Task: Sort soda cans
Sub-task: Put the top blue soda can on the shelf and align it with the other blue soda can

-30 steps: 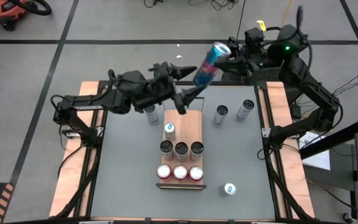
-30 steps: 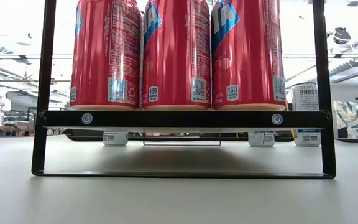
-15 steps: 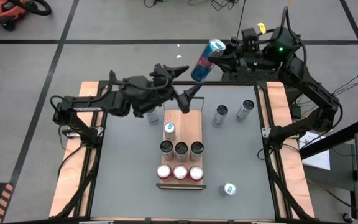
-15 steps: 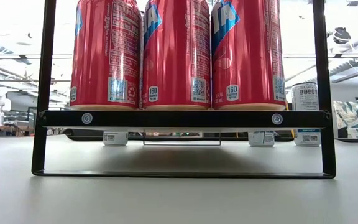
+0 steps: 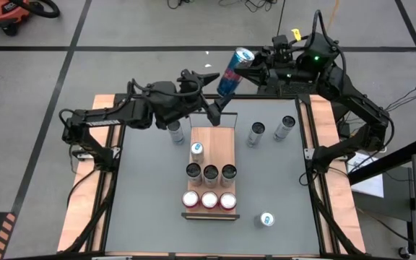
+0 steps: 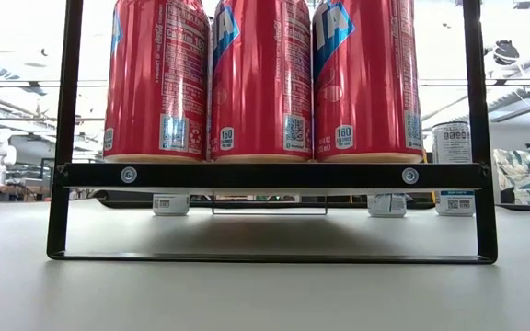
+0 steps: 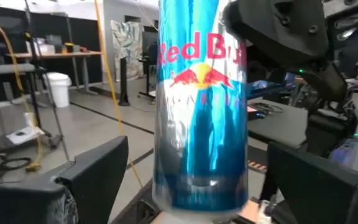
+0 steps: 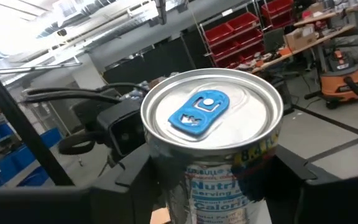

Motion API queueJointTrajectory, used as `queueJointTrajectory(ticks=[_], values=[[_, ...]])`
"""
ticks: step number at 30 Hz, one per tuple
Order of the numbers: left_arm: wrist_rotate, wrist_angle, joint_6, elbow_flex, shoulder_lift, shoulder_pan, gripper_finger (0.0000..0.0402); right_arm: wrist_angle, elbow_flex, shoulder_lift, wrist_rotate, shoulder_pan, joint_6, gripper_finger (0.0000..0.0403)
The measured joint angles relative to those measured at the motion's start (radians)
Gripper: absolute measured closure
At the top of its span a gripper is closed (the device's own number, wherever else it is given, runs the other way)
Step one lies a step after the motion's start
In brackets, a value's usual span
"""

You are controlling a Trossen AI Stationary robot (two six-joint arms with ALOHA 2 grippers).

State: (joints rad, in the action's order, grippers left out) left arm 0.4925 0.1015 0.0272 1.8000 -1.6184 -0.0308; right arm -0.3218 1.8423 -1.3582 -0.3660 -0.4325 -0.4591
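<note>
A slim blue soda can (image 5: 234, 71) hangs tilted in the air over the table's far edge, with my right gripper (image 5: 258, 66) shut on it. My left gripper (image 5: 222, 88) is open. Its two fingers stand on either side of the can's lower half (image 7: 201, 155), with a gap on each side. A wooden rack (image 5: 221, 141) in the table's middle carries three red cans (image 6: 263, 78), three silver-grey cans (image 5: 210, 172) and one blue can (image 5: 197, 149), all upright. My right gripper pinches the blue can's wall just under its top rim (image 8: 166, 180), one finger on each side. It comes about level from the table's far right. The can is lifted clear and tilted, its silver top (image 8: 211, 111) facing back toward the right wrist.
Three silver-grey cans stand loose on the grey table: one left of the rack (image 5: 175, 132), two to its right (image 5: 257, 130) (image 5: 286, 124). A blue can (image 5: 266, 219) stands near the front right. The rack's black frame (image 6: 274, 175) fills the low view.
My right gripper has carried the blue can toward the table's left, bringing its lower half between my left gripper's open fingers. The can now stands more upright than before. My left gripper has rolled a little and kept open.
</note>
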Motion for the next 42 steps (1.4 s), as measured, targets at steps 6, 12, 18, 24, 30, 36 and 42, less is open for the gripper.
queueJointTrajectory(ticks=[6, 12, 18, 24, 30, 36, 42], values=[[-0.026, 0.122, 0.093, -0.001, -0.001, -0.022, 0.0028, 0.006, 0.000, -0.014, 0.002, 0.016, 0.000, 0.0211], [-0.025, 0.132, 0.107, -0.001, -0.002, -0.021, 0.0074, 0.008, -0.001, -0.018, 0.003, 0.016, -0.004, 0.0211], [-0.025, 0.133, 0.125, -0.001, -0.002, -0.021, 0.0104, 0.004, -0.001, -0.021, 0.005, 0.016, -0.003, 0.0211], [-0.025, 0.133, 0.125, -0.001, -0.002, -0.021, 0.0116, 0.003, -0.001, -0.021, 0.005, 0.016, 0.002, 0.0211], [0.004, 0.123, 0.124, -0.001, -0.002, -0.018, 0.0110, 0.004, -0.001, -0.021, 0.006, 0.015, 0.008, 0.0211], [0.028, 0.084, 0.085, -0.001, -0.002, -0.012, 0.0066, 0.003, -0.001, -0.021, 0.003, 0.015, 0.011, 0.0211], [0.020, 0.091, 0.088, -0.001, -0.002, -0.013, 0.0060, -0.001, -0.001, -0.021, 0.002, 0.016, 0.011, 0.0211]])
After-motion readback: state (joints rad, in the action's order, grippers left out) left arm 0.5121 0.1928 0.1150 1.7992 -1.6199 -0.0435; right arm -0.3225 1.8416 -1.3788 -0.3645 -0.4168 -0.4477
